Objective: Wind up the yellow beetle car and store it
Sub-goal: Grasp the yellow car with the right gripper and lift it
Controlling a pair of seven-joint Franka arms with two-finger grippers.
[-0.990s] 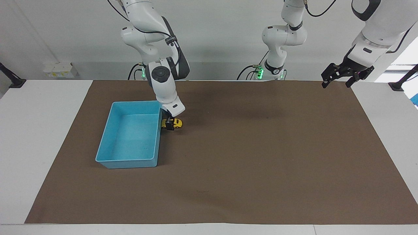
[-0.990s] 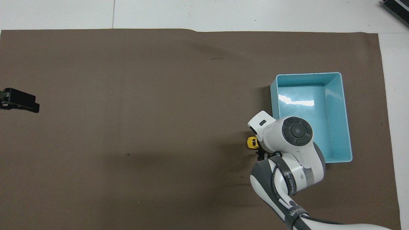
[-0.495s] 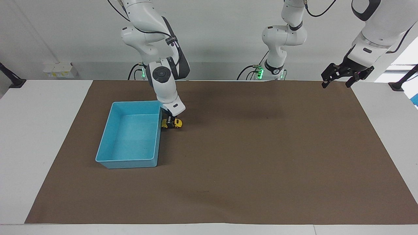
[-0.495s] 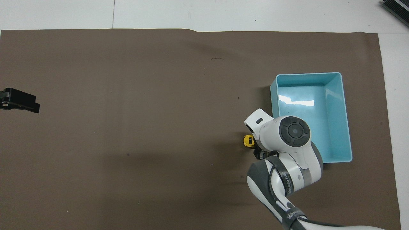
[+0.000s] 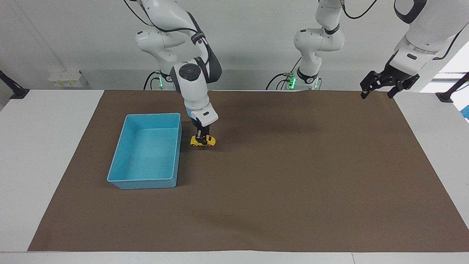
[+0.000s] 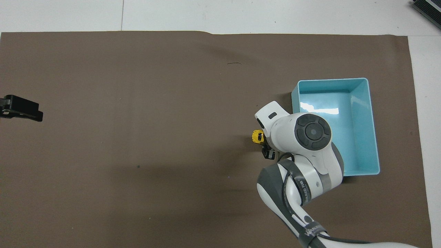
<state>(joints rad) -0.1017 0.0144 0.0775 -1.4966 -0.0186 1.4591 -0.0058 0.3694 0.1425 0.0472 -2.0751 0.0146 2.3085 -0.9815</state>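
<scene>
On the table: a brown mat (image 5: 293, 176) covers most of the top and gives the toy a flat running surface.
Left arm: it waits; the left gripper (image 5: 379, 86) hangs over the mat's edge at the left arm's end, at about 2 o'clock in the facing view, with its fingers spread and nothing between them.
Right arm: it reaches down beside the tray, probably because this arm's base is the closer one to the toy.
Light-blue tray (image 5: 121, 161): it stands on the mat toward the right arm's end, at about 9 o'clock from the toy in the facing view. I see nothing inside it, so I judge the storing step is not yet done.
Right gripper (image 5: 202, 137): it points straight down with its fingers closed on the roof part of the toy.
Yellow beetle car (image 5: 202, 141): it is held in the air just beside the tray, not in it, and its wheels are off the mat. I think the grip from above keeps the car off the mat, so that the arm can carry it to the tray.
In overhead view: only the nose of the car (image 6: 257, 136) shows, the arm hides the rest.
</scene>
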